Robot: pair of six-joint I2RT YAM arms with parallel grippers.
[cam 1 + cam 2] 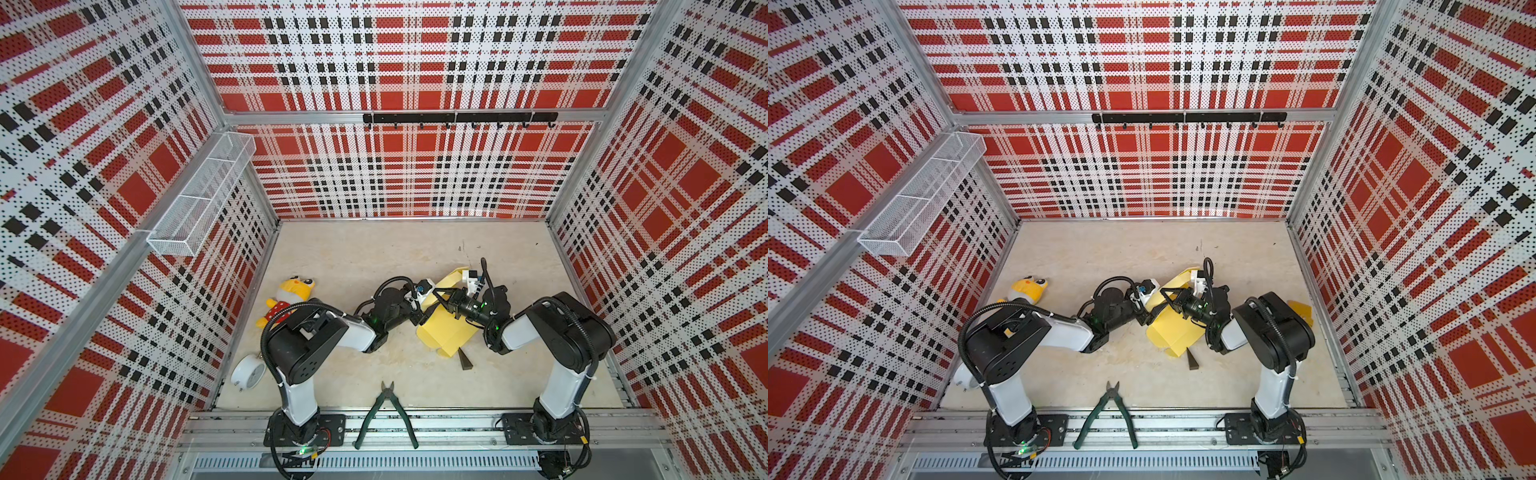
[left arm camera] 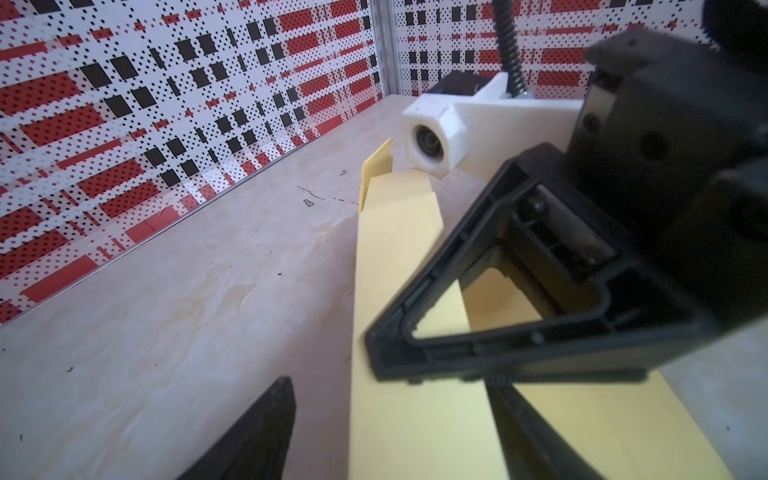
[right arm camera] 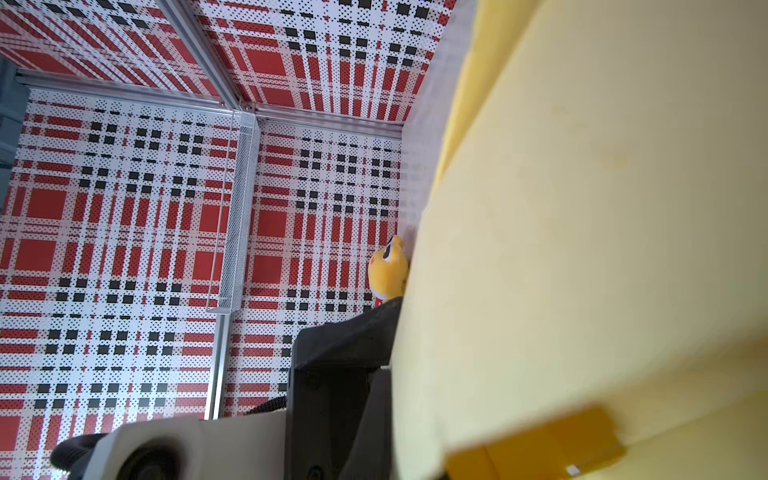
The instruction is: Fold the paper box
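paper box (image 1: 444,332): I see it right under both pincers, tipped up | left pincer (image 2: 390,390): wide open around a box flap, not squeezing | right pincer (image 2: 378,353): closed tight, tip on box, cannot tell if pinching it

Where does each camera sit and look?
Top views: overhead, looking down at the table; left arm and right arm show.
Left wrist: on the left arm, looking across the table; left gripper open at the paper box, right gripper ahead.
Right wrist: on the right arm, facing the plush toy; the paper box hides its gripper.
Shared: both wrist views show the paper box.
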